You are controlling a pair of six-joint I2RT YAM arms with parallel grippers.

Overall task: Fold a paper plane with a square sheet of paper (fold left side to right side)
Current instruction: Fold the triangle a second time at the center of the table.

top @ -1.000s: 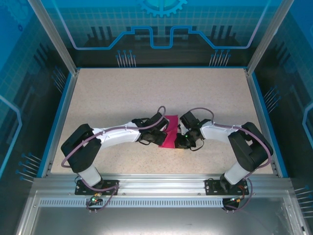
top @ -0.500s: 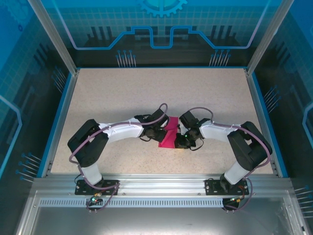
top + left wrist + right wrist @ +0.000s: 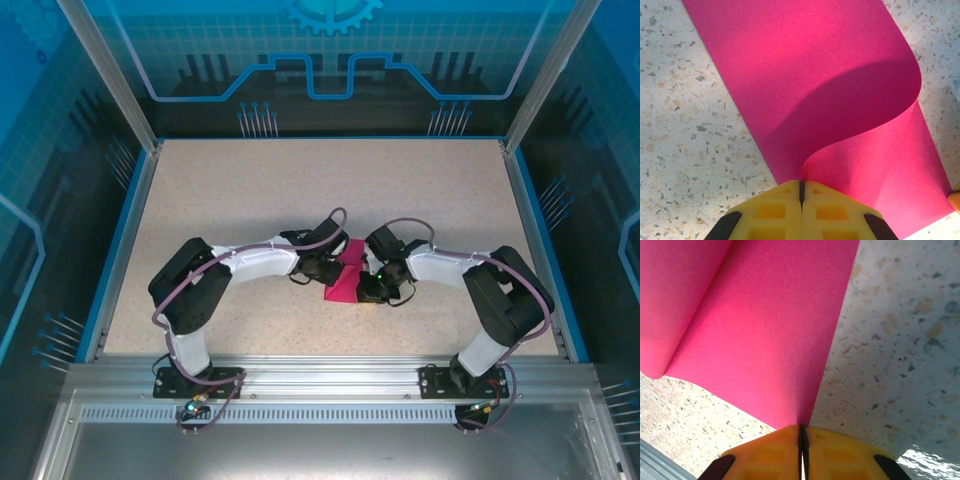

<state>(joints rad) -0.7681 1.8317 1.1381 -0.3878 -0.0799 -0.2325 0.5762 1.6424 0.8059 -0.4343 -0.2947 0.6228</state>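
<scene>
Jaws pressed together, the left gripper (image 3: 801, 186) is pinching one edge of the square sheet of paper (image 3: 805, 75), while the right gripper (image 3: 802, 432) is clamping another edge. The magenta sheet is lying between the two wrists near the middle of the speckled table (image 3: 300, 190). Its left-held part is curling up over the rest in a loose bend.

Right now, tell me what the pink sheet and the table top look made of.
Pink sheet: thin paper, matte, faintly grainy; it bends in a smooth curl without creasing. Table top: speckled surface, likely terrazzo-look laminate or stone composite; beige with dark and tan flecks, slight sheen.
</scene>
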